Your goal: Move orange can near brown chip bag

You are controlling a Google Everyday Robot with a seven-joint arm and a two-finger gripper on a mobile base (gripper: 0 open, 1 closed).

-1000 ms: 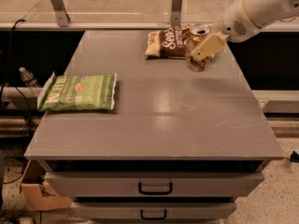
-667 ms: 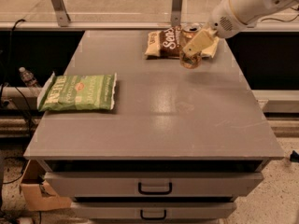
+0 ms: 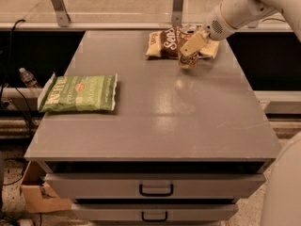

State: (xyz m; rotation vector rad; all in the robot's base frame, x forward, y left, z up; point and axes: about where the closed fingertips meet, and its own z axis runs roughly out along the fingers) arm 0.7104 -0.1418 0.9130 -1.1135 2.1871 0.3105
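Gripping the can [image 3: 188,60] upright at the bench's [image 3: 155,126] far right side, the hand [image 3: 192,45] is closed around it from the right. The brown bag [image 3: 162,44] lies just behind the can, nearly touching; setting down and letting go seems to be all that remains.

Dim warm light; soft table [image 3: 141,135] glare near the far-right gripper [image 3: 190,47] clasping orange can [image 3: 187,61].
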